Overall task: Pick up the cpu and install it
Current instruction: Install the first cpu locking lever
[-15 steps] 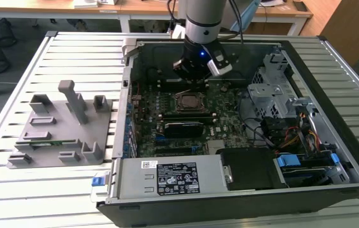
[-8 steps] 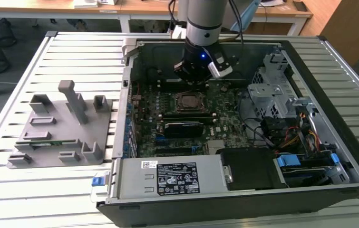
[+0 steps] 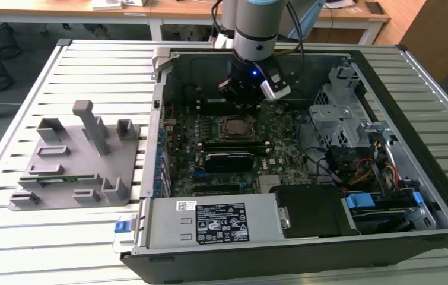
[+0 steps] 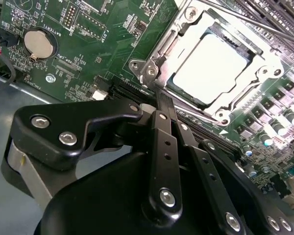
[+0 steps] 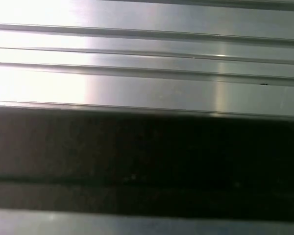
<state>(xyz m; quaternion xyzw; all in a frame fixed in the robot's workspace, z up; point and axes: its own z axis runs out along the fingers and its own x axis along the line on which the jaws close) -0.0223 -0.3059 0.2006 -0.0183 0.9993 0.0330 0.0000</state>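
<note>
The arm's claw [image 3: 244,102] hung inside the open computer case [image 3: 413,77], above the motherboard [image 3: 207,127] and just behind the processor socket as seen in the exterior view. In the second wrist view the claw [image 4: 162,100] had its two black fingers [image 4: 165,142] pressed together, with nothing between them, and their tips ended just beside the socket frame [image 4: 152,68].

The cpu [image 4: 210,66] lay flat in the socket, its silvery top facing up and a thin green edge visible around it, framed by the metal bracket. In the exterior view the cpu [image 3: 235,126] appeared as a small square within the socket, in front of the claw and apart from it. A round coin battery [image 4: 39,44] sat on the green board well away from the socket.

The case rested on a slatted metal tabletop [image 3: 89,65]. Toward the exterior view's left, a grey parts holder [image 3: 77,166] stood on the tabletop beside the case, with a narrow green memory stick [image 3: 53,179] lying in one of its slots. Near the front of the case sat the power supply [image 3: 212,222]. The first wrist view showed ribbed metal slats [image 5: 147,58] above a dark band.
</note>
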